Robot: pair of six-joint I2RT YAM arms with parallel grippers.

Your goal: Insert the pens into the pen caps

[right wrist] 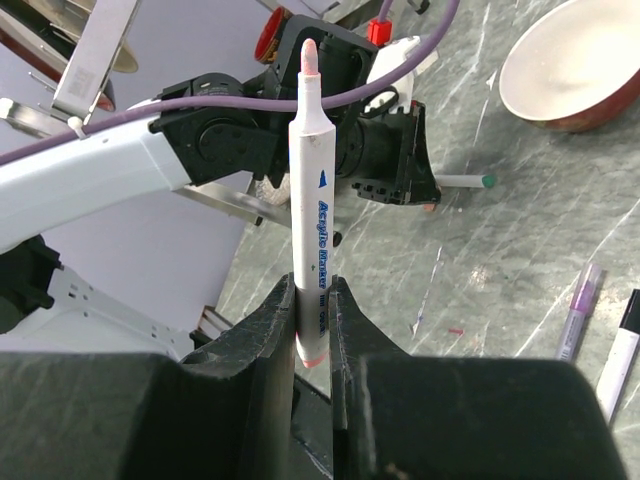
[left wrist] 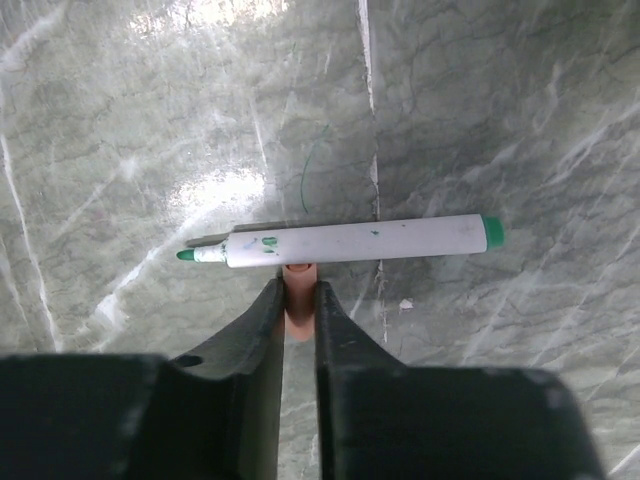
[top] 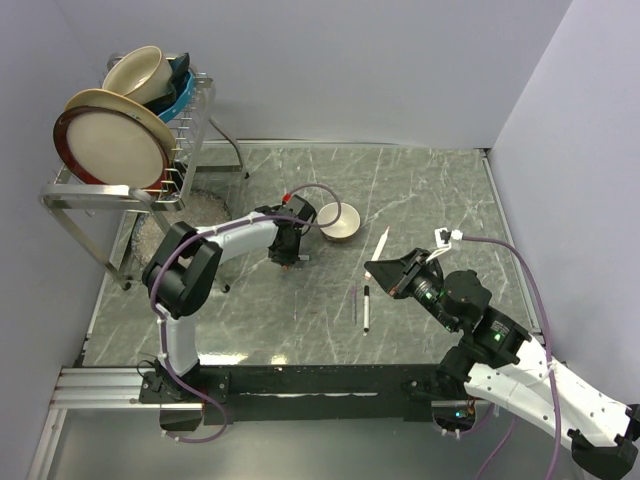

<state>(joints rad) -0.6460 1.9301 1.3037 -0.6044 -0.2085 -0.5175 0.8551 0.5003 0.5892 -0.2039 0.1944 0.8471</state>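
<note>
My left gripper (left wrist: 298,290) is shut on a small salmon-red pen cap (left wrist: 298,297) and points down at the table, left of the bowl in the top view (top: 285,252). Just beyond its tips lies an uncapped white pen with green ends (left wrist: 355,241); it also shows in the right wrist view (right wrist: 462,181). My right gripper (right wrist: 313,292) is shut on a white pen with a pinkish-red tip (right wrist: 312,190), held by its tail end, tip pointing away. In the top view this pen (top: 381,243) sticks out of the right gripper (top: 373,268).
A purple pen (top: 354,300) and a white pen with a black end (top: 366,308) lie side by side mid-table. A small cream bowl (top: 338,222) sits right of the left gripper. A dish rack (top: 185,150) with plates and bowls stands at the back left.
</note>
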